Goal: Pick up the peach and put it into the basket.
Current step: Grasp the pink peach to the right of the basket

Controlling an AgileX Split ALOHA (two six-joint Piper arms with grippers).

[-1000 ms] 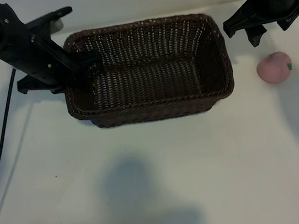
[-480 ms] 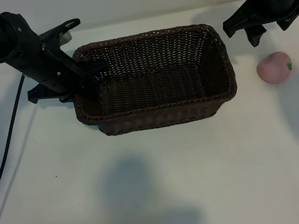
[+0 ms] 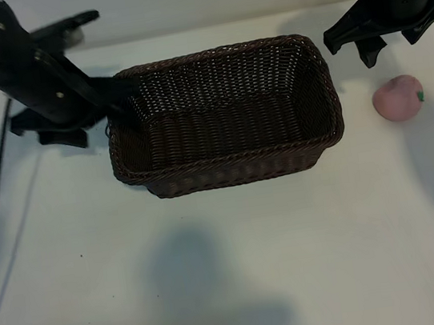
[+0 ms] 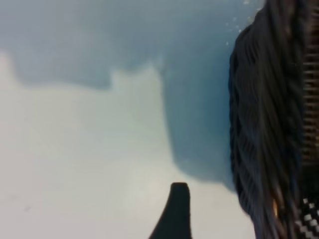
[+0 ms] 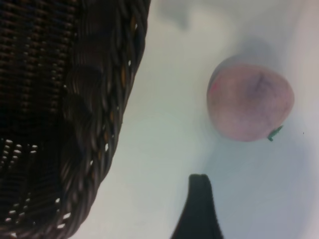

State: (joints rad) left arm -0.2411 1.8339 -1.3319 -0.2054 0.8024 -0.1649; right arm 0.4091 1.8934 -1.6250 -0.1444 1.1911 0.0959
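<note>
pink peach [image 3: 398,97] on table, beside empty wicker basket [image 3: 232,174]

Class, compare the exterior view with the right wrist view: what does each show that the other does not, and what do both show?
Only the exterior view shows both arms, the left claw at the basket's left end, the right claw above the peach, and the whole basket. Only the right wrist view shows the peach's crease close up. Both show the peach on the table beside the basket.

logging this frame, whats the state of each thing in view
peach: on the table, right of the basket, not held
basket: upright on the table, nothing inside
left gripper: at the basket's left rim
right gripper: open, holding nothing, up behind the peach
</note>
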